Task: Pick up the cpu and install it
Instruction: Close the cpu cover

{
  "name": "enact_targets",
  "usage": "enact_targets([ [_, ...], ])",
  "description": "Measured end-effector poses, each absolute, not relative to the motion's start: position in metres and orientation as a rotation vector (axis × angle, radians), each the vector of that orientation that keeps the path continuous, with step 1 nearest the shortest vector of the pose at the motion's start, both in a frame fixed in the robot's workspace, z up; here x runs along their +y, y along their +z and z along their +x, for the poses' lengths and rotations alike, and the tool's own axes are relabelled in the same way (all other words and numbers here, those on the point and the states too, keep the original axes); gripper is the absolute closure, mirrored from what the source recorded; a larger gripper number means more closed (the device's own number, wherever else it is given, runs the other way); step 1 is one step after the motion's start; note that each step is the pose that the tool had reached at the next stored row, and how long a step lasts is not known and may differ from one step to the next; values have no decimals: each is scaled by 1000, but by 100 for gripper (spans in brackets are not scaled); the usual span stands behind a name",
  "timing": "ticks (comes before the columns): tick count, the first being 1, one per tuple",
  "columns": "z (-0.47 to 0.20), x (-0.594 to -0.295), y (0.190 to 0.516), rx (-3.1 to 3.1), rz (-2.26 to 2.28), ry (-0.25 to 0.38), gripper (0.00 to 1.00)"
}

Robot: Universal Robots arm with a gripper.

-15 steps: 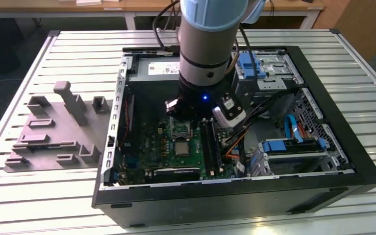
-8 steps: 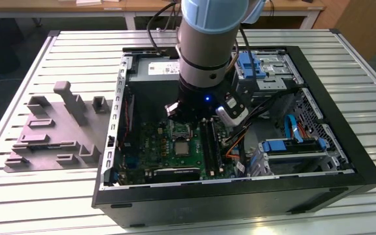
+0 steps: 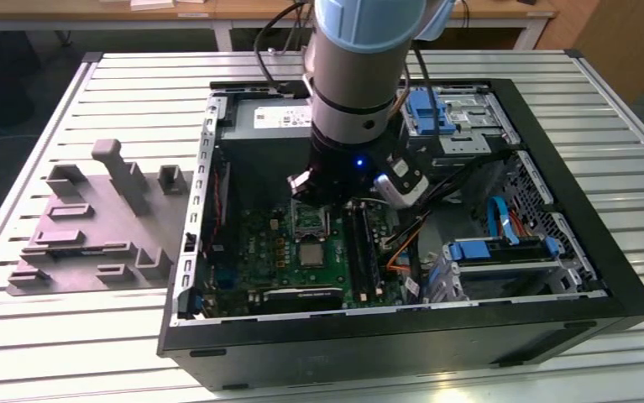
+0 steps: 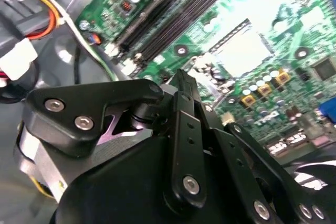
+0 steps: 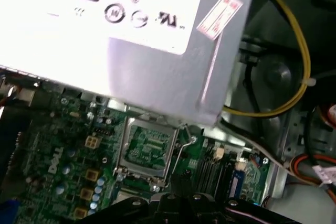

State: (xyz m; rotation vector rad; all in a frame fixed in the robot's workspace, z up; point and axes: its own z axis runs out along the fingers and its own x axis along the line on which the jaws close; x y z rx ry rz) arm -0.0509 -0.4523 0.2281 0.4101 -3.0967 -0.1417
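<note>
Slatted metal table, open computer case

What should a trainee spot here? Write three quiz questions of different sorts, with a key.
1. True or false: the arm reaches down into the open computer case.
2. Where is the grey plastic fixture? A) inside the case; B) on the slatted table, at the exterior view's left of the case; C) on top of the power supply.
3. Fill in: in the first wrist view, the metal-framed socket sits on the green ____.
Key: 1 true; 2 B; 3 board.
</note>
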Motion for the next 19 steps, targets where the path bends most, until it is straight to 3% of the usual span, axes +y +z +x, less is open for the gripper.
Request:
enact_targets([
  [11,-48,-450,224,-3061,606,-140,89],
  [19,-43,-440,222,-3064,609,-180,89],
])
